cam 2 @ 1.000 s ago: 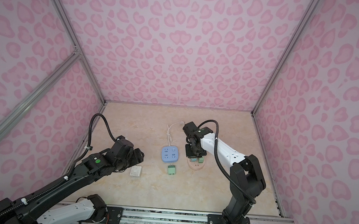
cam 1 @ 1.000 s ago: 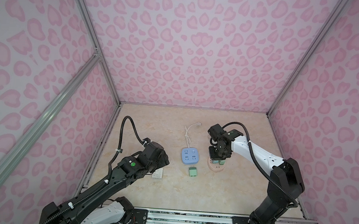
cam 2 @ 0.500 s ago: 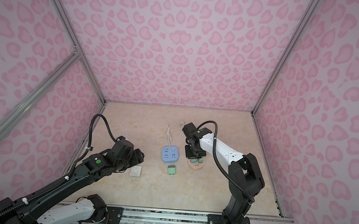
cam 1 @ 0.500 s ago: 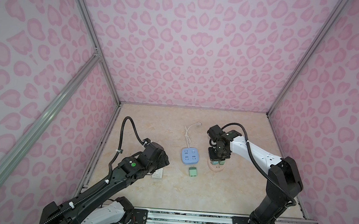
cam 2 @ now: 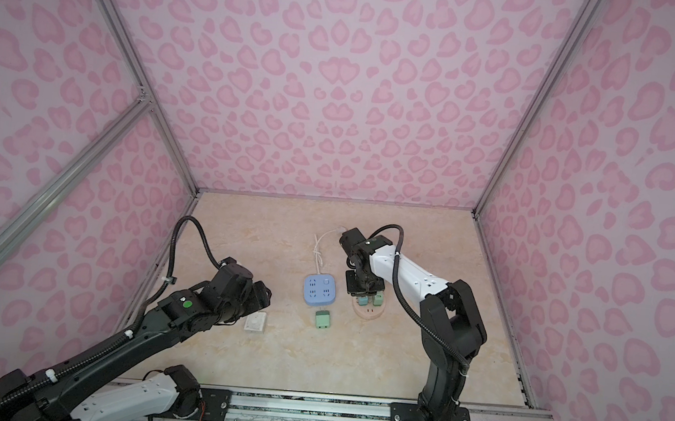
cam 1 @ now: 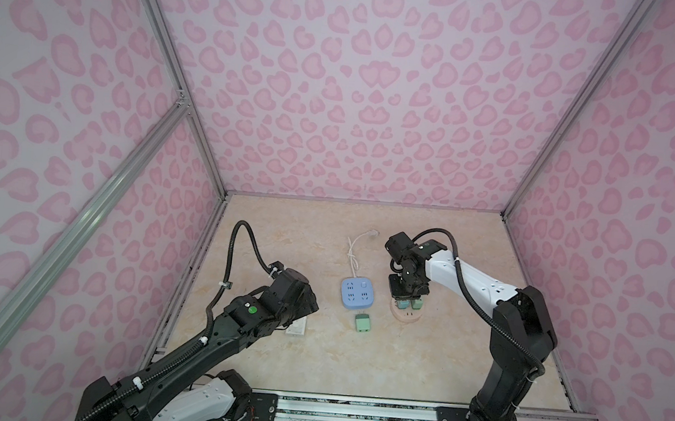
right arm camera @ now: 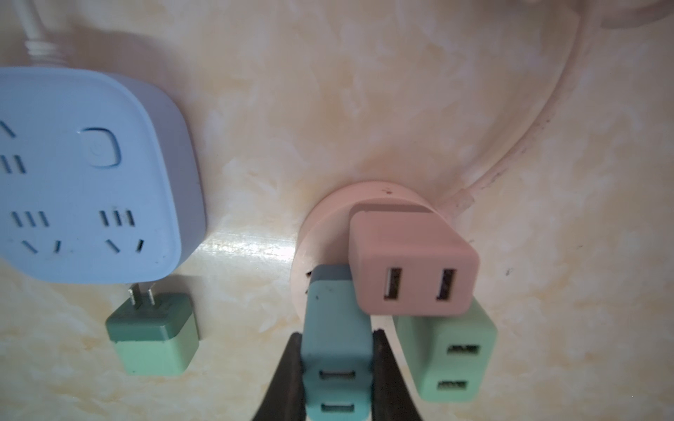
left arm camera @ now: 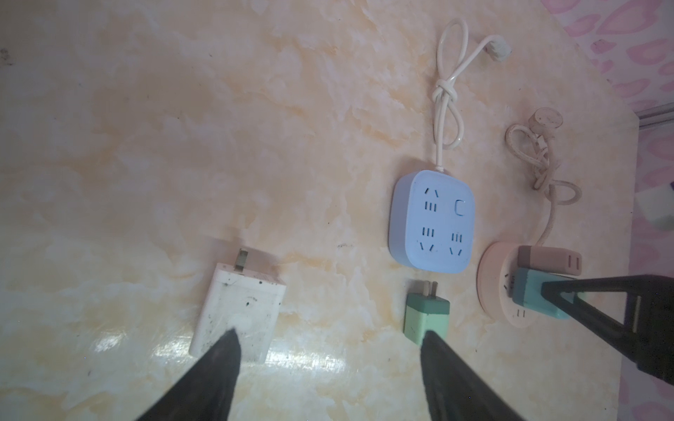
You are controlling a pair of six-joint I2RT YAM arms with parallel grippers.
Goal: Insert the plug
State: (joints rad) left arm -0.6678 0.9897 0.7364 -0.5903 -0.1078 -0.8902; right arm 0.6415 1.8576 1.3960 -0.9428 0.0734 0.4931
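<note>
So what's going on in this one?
The right gripper is shut on a teal charger, holding it at the round pink socket, where a pink charger and a green charger are plugged in. Whether the teal one is fully seated is unclear. The left gripper hangs open above a white charger lying on the table. A second green charger lies loose beside the blue power strip.

Item 1, teal plug (right arm camera: 335, 328): small rounded block with two USB ports on its upper face. It stands on the left part of the pink socket with its prongs hidden, pinched on both sides by the right gripper (right arm camera: 337, 337).
Item 2, pink socket (right arm camera: 321, 226): round puck lying flat on the bench (cam 1: 397, 371), right of centre, with its cord trailing to the far side.
</note>
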